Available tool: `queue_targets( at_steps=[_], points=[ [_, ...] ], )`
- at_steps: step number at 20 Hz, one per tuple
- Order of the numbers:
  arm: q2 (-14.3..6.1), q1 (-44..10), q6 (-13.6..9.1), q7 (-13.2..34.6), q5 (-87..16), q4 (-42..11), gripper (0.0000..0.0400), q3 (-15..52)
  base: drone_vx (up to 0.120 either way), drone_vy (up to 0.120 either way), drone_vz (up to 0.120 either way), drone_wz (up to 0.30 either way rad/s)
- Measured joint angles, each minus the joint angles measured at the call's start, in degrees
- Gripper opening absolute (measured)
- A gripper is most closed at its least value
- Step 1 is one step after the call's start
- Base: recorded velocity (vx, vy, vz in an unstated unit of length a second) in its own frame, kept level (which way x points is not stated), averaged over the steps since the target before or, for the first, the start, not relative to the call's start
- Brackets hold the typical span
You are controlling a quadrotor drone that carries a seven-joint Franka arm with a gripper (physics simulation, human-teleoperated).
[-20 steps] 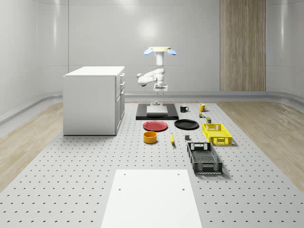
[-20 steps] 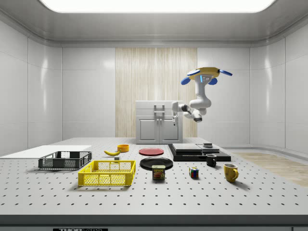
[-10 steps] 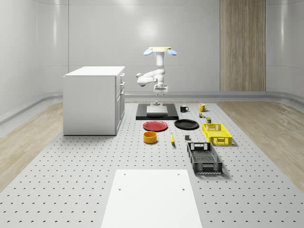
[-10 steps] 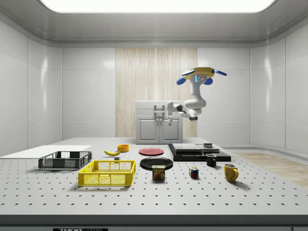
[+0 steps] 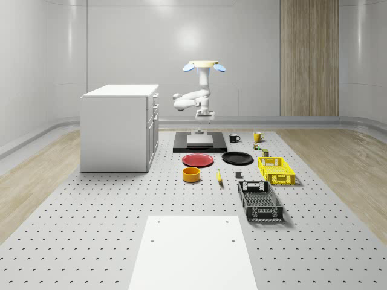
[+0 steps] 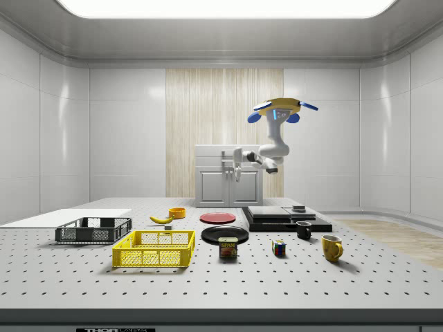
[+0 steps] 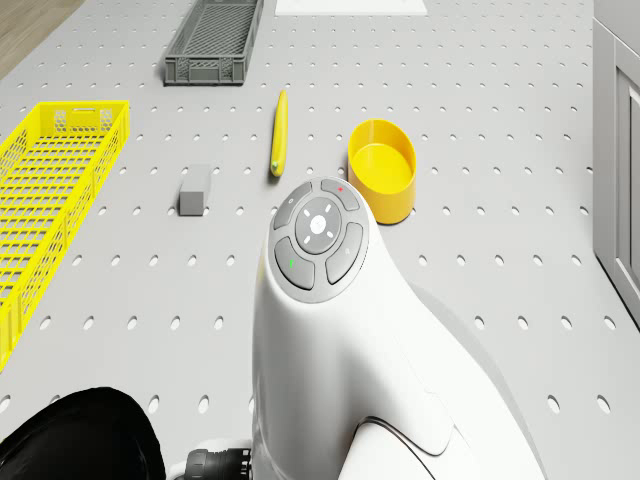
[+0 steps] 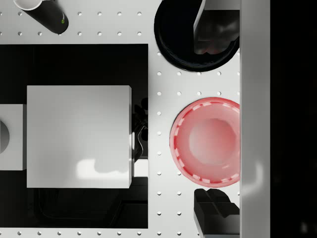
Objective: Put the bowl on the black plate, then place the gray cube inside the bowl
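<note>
The yellow bowl point(image 5: 191, 174) point(image 7: 381, 168) stands upright on the table, near the red plate point(image 5: 198, 160). The black plate point(image 5: 237, 158) point(image 8: 178, 47) lies bare to the whole-scene view's right of the red one. The small gray cube point(image 5: 238, 176) point(image 7: 195, 190) rests on the table by the banana point(image 7: 279, 133). My drone point(image 5: 204, 64) point(image 6: 275, 108) hovers high over the black platform's middle. The gripper point(image 6: 236, 173) point(image 8: 198, 121) hangs open and empty, pointing down, high above the red plate point(image 8: 208, 141).
A black platform point(image 5: 181, 147) carries a white block point(image 8: 79, 136). A white cabinet point(image 5: 118, 127) stands at the whole-scene view's left. A yellow basket point(image 5: 276, 170) and a dark crate point(image 5: 260, 200) sit at the right. Two mugs point(image 5: 234, 138) point(image 5: 257, 136) stand behind the plates.
The drone and arm have shifted toward the side view's left, from over the platform toward the plates. Nothing on the table has moved.
</note>
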Motion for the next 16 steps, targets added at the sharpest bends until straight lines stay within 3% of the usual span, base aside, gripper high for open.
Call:
queue_targets(
  at_steps=[4,8,12,16],
  points=[
    [-0.9,-0.2,0.8,0.2,0.4,0.1,0.0400,0.2,0.120,-0.010,-0.120,0.000],
    [-1.7,-0.5,1.6,0.4,0.8,0.1,0.0400,0.4,0.120,-0.110,-0.120,0.000],
    [-2.5,-0.7,2.4,0.6,1.2,0.2,0.0400,0.6,0.120,0.000,-0.120,0.000],
    [-3.3,-0.9,3.1,0.8,1.5,0.2,0.0400,0.8,0.120,0.000,-0.010,0.000]
  ],
)
